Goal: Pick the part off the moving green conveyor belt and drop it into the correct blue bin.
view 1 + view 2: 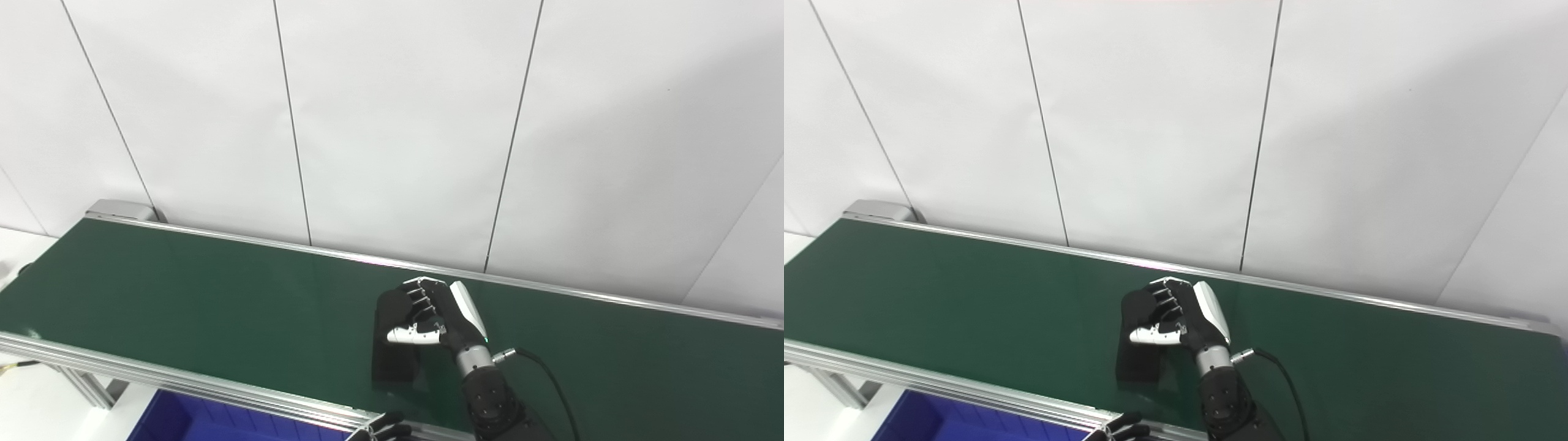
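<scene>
A black block-shaped part (pixel 395 362) stands on the green conveyor belt (pixel 184 306), near its front edge at mid-picture. My right hand (pixel 432 315) reaches over the belt from the bottom right, and its fingers and thumb are closed around the top of the part. It also shows in the right eye view (pixel 1170 318) with the part (pixel 1138 364). I cannot tell whether the part rests on the belt or hangs just above it. Only the fingertips of my left hand (pixel 383 430) show at the bottom edge, below the belt's front rail.
A blue bin (pixel 202 419) sits below the belt's front rail at the bottom left. The belt has aluminium side rails (pixel 153 373) and a white panelled wall (pixel 392 122) behind it. A black cable (pixel 551 380) runs from the right wrist.
</scene>
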